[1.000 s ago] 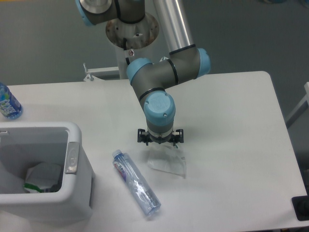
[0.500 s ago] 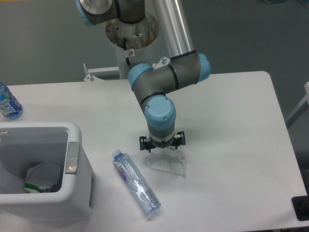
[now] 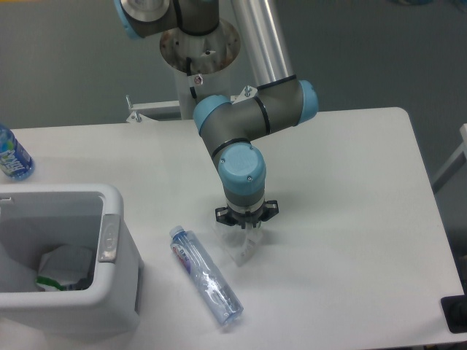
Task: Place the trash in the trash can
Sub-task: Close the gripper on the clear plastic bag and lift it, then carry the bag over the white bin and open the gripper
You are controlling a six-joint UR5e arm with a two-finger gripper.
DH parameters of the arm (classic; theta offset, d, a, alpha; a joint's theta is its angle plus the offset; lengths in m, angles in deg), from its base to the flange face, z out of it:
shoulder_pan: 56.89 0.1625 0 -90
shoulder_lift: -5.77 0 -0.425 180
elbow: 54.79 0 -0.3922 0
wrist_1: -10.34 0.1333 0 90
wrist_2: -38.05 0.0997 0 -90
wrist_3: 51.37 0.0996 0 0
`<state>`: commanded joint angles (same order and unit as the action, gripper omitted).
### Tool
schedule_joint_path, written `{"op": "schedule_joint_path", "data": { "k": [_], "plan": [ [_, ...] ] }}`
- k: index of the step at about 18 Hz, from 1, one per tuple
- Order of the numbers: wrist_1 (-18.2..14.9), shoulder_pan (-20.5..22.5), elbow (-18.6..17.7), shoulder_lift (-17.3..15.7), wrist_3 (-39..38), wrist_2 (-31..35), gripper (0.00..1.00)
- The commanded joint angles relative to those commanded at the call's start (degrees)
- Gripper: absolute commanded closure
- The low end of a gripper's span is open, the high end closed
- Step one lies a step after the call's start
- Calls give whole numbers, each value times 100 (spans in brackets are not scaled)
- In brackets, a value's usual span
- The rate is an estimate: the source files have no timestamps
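Observation:
The crumpled clear plastic wrapper (image 3: 241, 246) lies on the white table, bunched narrow under my gripper (image 3: 246, 230). The gripper points straight down and its fingers are closed on the top of the wrapper. The slim clear bottle (image 3: 206, 275) with blue-red label and blue cap lies flat on the table, just left of and below the gripper, apart from it. The white trash can (image 3: 117, 273) with its grey handle plate (image 3: 109, 237) stands at the lower left, well left of the gripper.
Crumpled white and green rubbish (image 3: 62, 268) lies inside the trash can. Another bottle with a blue label (image 3: 12, 154) stands at the far left edge of the table. The arm's base column (image 3: 198, 44) rises behind the table. A dark object (image 3: 456, 313) sits at the lower right corner.
The gripper has come down onto the wrapper and its fingers have closed. The wrapper has gone from a flat spread shape to a narrow pinched one. The bottle has not moved.

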<state>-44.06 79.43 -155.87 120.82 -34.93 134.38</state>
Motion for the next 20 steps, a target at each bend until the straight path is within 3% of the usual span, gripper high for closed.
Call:
{"op": "schedule_joint_path", "data": {
  "k": [7,10,13,17,20],
  "plan": [
    [-35,237,579,-597,-43,-324,100],
    [-35,509,1132,-966,-359,-1130,100],
    [-27,677,1634,-1028,-790,-2220,100],
    [52,502,1863,-1187,-1458,-2987,100],
    [297,-95,1907,-1187,-1521,-2997,100]
  ]
}}
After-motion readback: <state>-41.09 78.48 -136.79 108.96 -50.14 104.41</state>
